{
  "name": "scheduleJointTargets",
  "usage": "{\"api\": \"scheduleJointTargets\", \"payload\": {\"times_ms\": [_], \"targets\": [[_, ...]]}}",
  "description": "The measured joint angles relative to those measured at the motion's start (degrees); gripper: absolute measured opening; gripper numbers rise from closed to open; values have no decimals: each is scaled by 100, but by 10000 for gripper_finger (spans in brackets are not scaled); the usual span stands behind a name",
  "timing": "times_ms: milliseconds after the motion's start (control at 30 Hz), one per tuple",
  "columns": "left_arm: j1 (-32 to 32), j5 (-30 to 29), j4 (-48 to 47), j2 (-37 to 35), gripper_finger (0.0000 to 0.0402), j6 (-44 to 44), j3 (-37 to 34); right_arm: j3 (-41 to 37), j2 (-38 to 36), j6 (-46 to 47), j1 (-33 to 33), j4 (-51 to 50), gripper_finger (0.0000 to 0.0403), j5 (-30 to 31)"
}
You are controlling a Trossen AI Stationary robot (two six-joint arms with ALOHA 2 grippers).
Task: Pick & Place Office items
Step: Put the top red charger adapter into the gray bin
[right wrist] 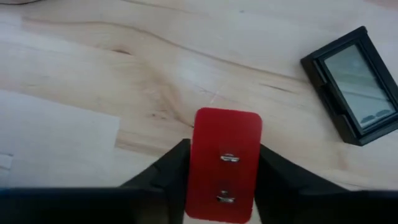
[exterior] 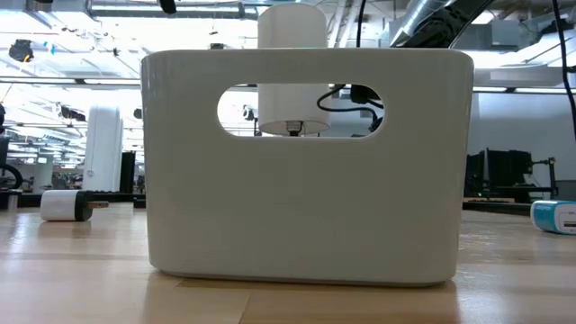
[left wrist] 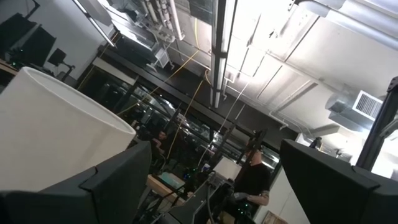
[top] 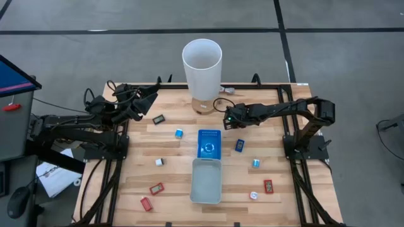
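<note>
The right gripper (right wrist: 225,167) pinches a red office item (right wrist: 227,163) between its fingers, low over the wooden table (right wrist: 112,74), with a black light-faced piece (right wrist: 354,84) lying just beyond it. The hold looks shallow, so lifting fast could tip the block out. The left gripper (left wrist: 205,180) waits wide open, tilted upward beside the white cylinder (left wrist: 56,137).

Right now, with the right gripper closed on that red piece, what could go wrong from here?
The right gripper pinches the red piece only at its lower sides, so it might twist or slip out when lifted. The black piece lies close by on the table and could get nudged. In the high view the white cylinder stands just beside that arm, so a wide swing may clip it.
</note>
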Motion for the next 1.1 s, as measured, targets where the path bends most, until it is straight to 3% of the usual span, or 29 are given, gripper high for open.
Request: {"api": "scheduleJointTargets", "payload": {"times_ms": [200,367,600,833,967,1100], "targets": [[-3,120,-13,0,351,-19,0,7,-51,3,161,-211,110,-167],[-155,223,-57,0,351,-26,0,-2,-432,16,717,-555,110,-490],[-630,223,-521,-55,351,-26,0,-2,-1753,576,2184,-1268,110,-491],[-1117,221,-1100,-56,351,-26,-2,2,-2986,1131,3775,-686,110,-472],[-1285,221,-1407,-55,351,-26,-2,359,-3075,786,4379,-266,110,-466],[-1399,220,-1771,-54,351,-26,-2,1040,-2630,-167,4474,-265,110,-469]]}}
